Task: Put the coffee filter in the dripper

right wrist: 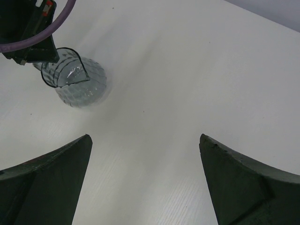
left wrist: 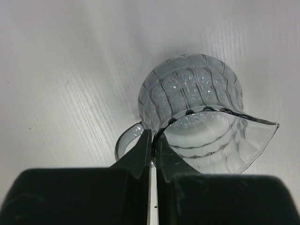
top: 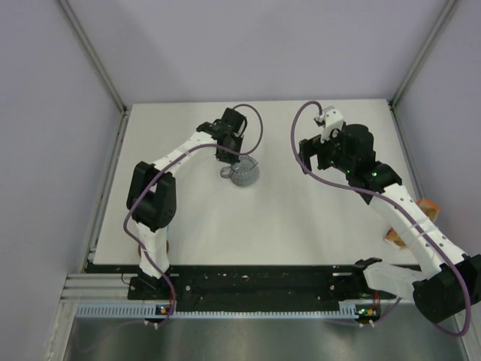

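Top external view: dripper (top: 245, 176) sits on the desk (top: 301, 226) a bit left of ctr, toward the far half. It's clear grey-blue glass w/ ribbed, dimpled walls, a loop handle and a pouring lip. Handle sticks out at approx 9 o'clock from the body, lip toward approx 2 o'clock. Mouth faces up at the L tool (top: 229, 154), so the long axis looks roughly vertical; can't tell if it leans slightly.

L wrist view: L tool (left wrist: 153, 133) is closed, fingers pinched on the thin rim of the dripper (left wrist: 197, 93) just beside the handle. Handle is at 9 o'clock of the fingertips, lip at 3 o'clock, round body beyond.

R wrist view: R tool (right wrist: 144, 140) is spread wide w/ nothing between the fingers, over bare desk. Dripper (right wrist: 82, 91) lies at approx 10 o'clock from it, well apart.

Top view again: R tool (top: 312, 159) is at 3 o'clock of the dripper. Two orange-tan bits (top: 427, 204) peek out by the R arm at the desk's 3 o'clock edge, too hidden to identify.
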Controlling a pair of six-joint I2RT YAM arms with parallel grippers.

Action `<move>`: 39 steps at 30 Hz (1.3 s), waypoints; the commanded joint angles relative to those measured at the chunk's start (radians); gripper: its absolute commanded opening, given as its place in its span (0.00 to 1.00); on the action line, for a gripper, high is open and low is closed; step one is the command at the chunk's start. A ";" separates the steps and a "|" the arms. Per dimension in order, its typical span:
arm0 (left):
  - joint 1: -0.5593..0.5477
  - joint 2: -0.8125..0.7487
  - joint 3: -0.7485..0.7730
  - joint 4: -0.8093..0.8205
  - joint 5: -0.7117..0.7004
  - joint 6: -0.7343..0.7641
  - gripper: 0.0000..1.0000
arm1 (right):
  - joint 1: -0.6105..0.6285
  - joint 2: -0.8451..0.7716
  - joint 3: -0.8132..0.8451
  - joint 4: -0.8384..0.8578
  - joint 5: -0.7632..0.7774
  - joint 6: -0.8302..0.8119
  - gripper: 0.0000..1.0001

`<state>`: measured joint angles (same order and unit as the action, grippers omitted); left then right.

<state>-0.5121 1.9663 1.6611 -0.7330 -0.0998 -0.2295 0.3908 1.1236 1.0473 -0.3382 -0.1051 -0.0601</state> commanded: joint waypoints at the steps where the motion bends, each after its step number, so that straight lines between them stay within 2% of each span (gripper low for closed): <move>1: 0.000 0.008 0.006 0.055 -0.020 -0.019 0.00 | 0.002 -0.008 -0.001 0.024 0.016 0.008 0.98; 5: 0.001 0.014 -0.009 0.047 0.052 -0.008 0.01 | 0.002 -0.015 -0.007 0.021 0.016 0.006 0.98; 8: 0.000 0.013 -0.017 0.044 0.077 0.007 0.12 | 0.000 -0.024 -0.009 0.016 0.012 0.006 0.98; 11: 0.001 0.005 -0.005 0.024 0.094 0.042 0.37 | 0.000 -0.039 -0.009 0.015 0.012 -0.001 0.98; 14: 0.003 -0.012 0.061 -0.034 0.188 0.091 0.64 | 0.000 -0.053 -0.012 0.011 0.008 -0.004 0.98; 17: 0.003 -0.046 0.141 -0.123 0.261 0.166 0.82 | 0.000 -0.067 -0.027 0.011 -0.005 -0.006 0.98; 18: 0.004 -0.064 0.161 -0.152 0.265 0.195 0.83 | 0.002 -0.073 -0.029 0.011 -0.008 -0.006 0.98; 19: 0.006 -0.081 0.179 -0.173 0.264 0.217 0.91 | 0.003 -0.074 -0.038 0.011 -0.013 -0.007 0.98; 22: 0.043 -0.153 0.198 -0.259 0.285 0.327 0.93 | 0.002 -0.090 -0.056 0.011 -0.021 -0.012 0.98; 23: 0.073 -0.179 0.195 -0.302 0.302 0.382 0.96 | 0.000 -0.094 -0.064 0.013 -0.025 -0.017 0.98; 25: 0.141 -0.222 0.186 -0.409 0.339 0.468 0.97 | 0.000 -0.099 -0.079 0.016 -0.030 -0.021 0.98; 30: 0.430 -0.325 0.077 -0.577 0.302 0.576 0.97 | 0.002 -0.111 -0.086 0.022 -0.042 -0.014 0.98; 34: 0.639 -0.412 -0.067 -0.553 0.166 0.627 0.93 | 0.002 -0.123 -0.084 0.022 -0.051 0.000 0.98; 36: 0.687 -0.452 -0.128 -0.531 0.117 0.627 0.93 | 0.000 -0.133 -0.089 0.022 -0.051 0.003 0.98; 39: 0.699 -0.504 -0.190 -0.536 0.135 0.625 0.93 | 0.000 -0.143 -0.092 0.022 -0.048 0.006 0.98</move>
<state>0.1967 1.5524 1.5253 -1.2335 0.0513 0.3477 0.3908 1.0191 0.9562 -0.3450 -0.1402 -0.0669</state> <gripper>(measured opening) 0.931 0.982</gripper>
